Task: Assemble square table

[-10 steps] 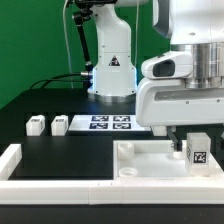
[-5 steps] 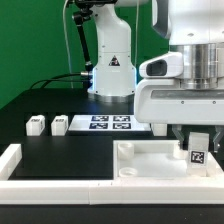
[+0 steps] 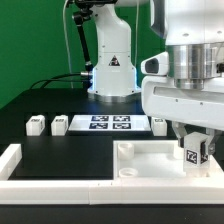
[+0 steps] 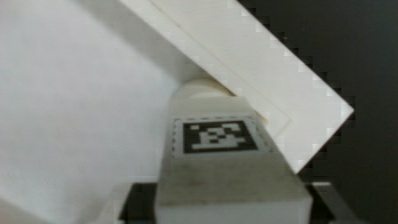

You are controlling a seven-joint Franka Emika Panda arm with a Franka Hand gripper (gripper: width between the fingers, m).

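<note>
The square table's top [image 3: 150, 160] is a white slab with raised corners, lying at the exterior view's right. My gripper [image 3: 194, 150] hangs over its right side, shut on a white table leg [image 3: 193, 155] whose tag faces the camera. In the wrist view the leg [image 4: 217, 135] stands between the dark fingers [image 4: 139, 202], its far end touching the slab [image 4: 71, 100] beside a raised corner rim [image 4: 267, 70]. Two more legs [image 3: 37, 125] [image 3: 59, 125] lie at the left, and a third [image 3: 158, 124] sits behind the slab.
The marker board [image 3: 110, 124] lies flat in the middle, in front of the arm's base [image 3: 112, 70]. A long white border rail [image 3: 20, 165] runs along the left and front edges of the black table.
The jaws have shut on the leg. The wrist has since turned, so the leg now sits slightly further left and turned.
</note>
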